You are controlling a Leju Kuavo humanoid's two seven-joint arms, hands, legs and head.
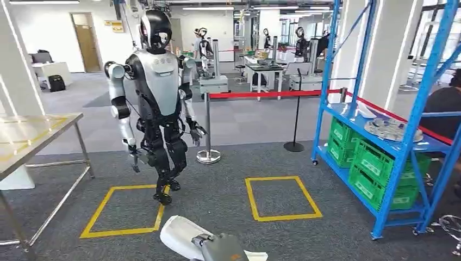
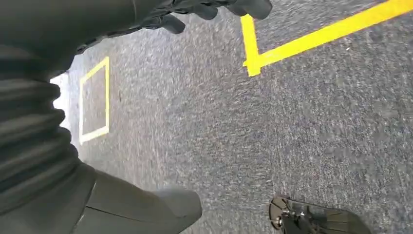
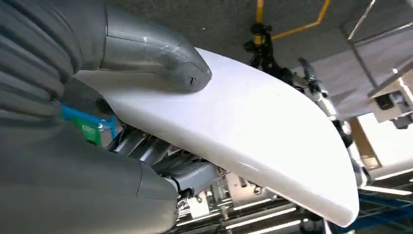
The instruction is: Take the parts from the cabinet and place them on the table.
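White curved part [image 3: 253,131] gripped by the right robot hand [image 3: 146,58] — left robot hand [image 2: 209,9] dangles, fingers curled, holding nothing

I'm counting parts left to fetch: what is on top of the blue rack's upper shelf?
On the blue rack, the upper shelf carries a round grey metal part and a pale object behind it. The shelf's far right end is in front of a seated person.

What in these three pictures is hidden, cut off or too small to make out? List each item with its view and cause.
- White part: right wrist view, its underside is hidden and the right hand's thumb covers one end.
- Left hand: left wrist view, cut by the picture's edge.
- Parts on the blue rack's tray: head view, too small to identify.
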